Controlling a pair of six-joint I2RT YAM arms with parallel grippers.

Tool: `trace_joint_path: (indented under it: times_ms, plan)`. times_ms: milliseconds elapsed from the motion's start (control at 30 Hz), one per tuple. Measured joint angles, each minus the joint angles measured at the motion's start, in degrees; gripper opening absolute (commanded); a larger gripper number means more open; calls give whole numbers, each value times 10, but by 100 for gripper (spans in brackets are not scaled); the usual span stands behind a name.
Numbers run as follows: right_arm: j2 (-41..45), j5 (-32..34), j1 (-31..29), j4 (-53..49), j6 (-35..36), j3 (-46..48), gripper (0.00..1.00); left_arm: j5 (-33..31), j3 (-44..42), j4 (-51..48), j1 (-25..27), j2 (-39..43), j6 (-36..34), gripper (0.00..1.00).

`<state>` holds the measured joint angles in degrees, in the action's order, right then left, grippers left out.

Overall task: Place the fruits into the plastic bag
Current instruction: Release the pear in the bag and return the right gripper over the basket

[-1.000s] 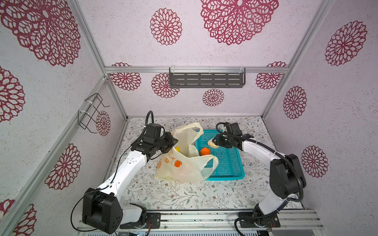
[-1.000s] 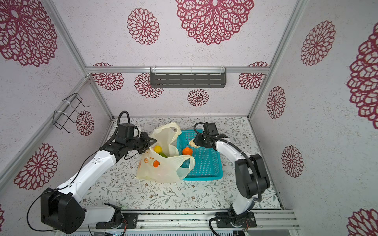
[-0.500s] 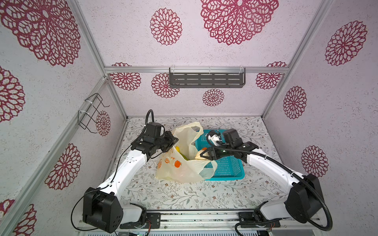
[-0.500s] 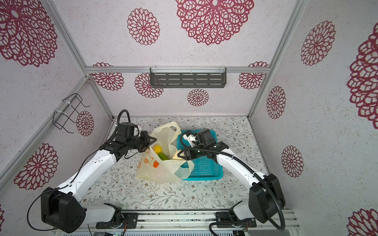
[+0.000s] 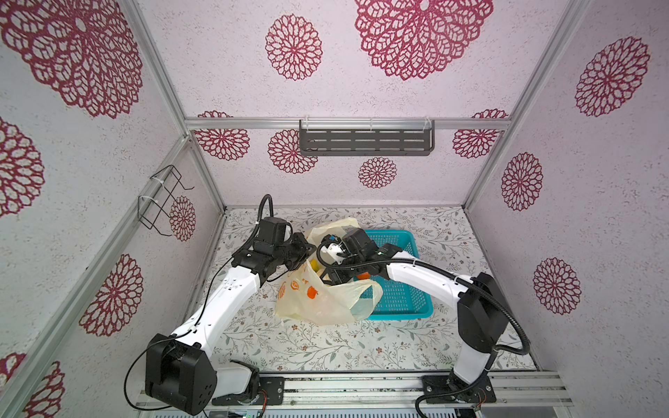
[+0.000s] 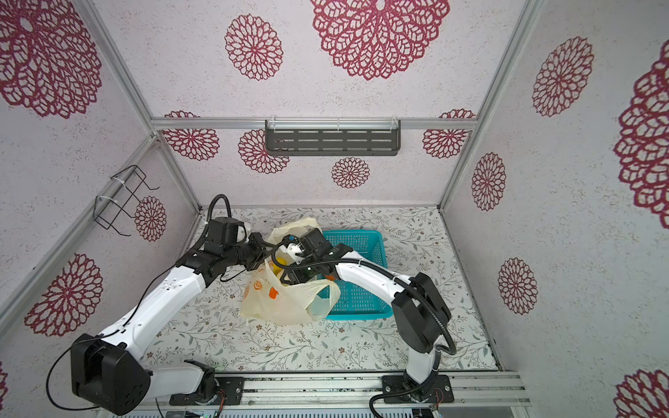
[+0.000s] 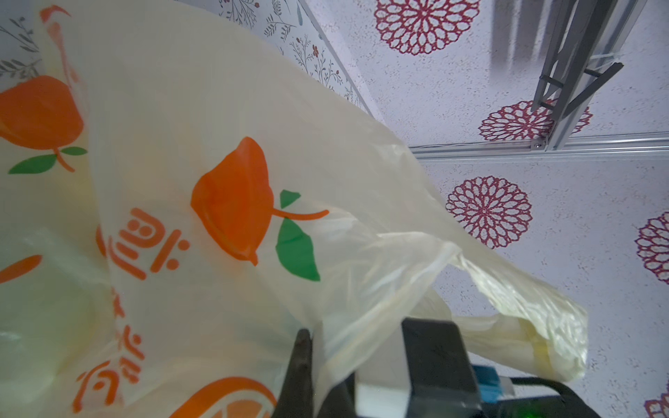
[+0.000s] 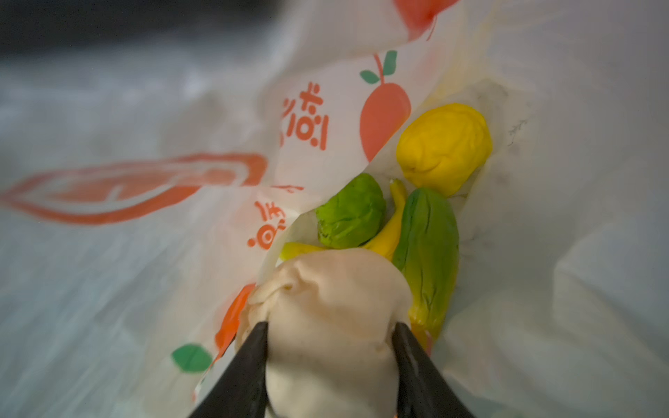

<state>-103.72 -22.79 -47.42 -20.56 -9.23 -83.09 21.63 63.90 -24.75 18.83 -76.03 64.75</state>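
Observation:
The cream-yellow plastic bag lies left of the basket with its mouth held up. My left gripper is shut on the bag's rim film. Inside that mouth my right gripper is shut on a beige round fruit. Below it in the bag lie a lumpy yellow fruit, a green lumpy one, a banana and a green-yellow oblong. An orange shows in the basket behind the right wrist.
The teal perforated basket stands right of the bag, partly under the bag's loose handle. A grey shelf hangs on the back wall and a wire rack on the left wall.
My right gripper has swung left from the basket's far corner with the beige fruit and now sits in the bag's mouth. The left gripper has kept its hold on the bag.

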Motion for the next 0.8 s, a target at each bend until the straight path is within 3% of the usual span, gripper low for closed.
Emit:
trace_joint_path:
  times_ms: [167,267,567,800]
  plan:
    - [3,37,-4,35,-7,3,84,-5,0,0,0,8,0,0]
    - [36,68,-4,57,-8,30,88,-10,-1,0,0,8,1,0]
    - [237,144,29,102,-14,156,89,-19,-5,0,0,8,7,0]
    - [347,158,158,146,-103,301,89,-21,-6,1,0,8,9,0]
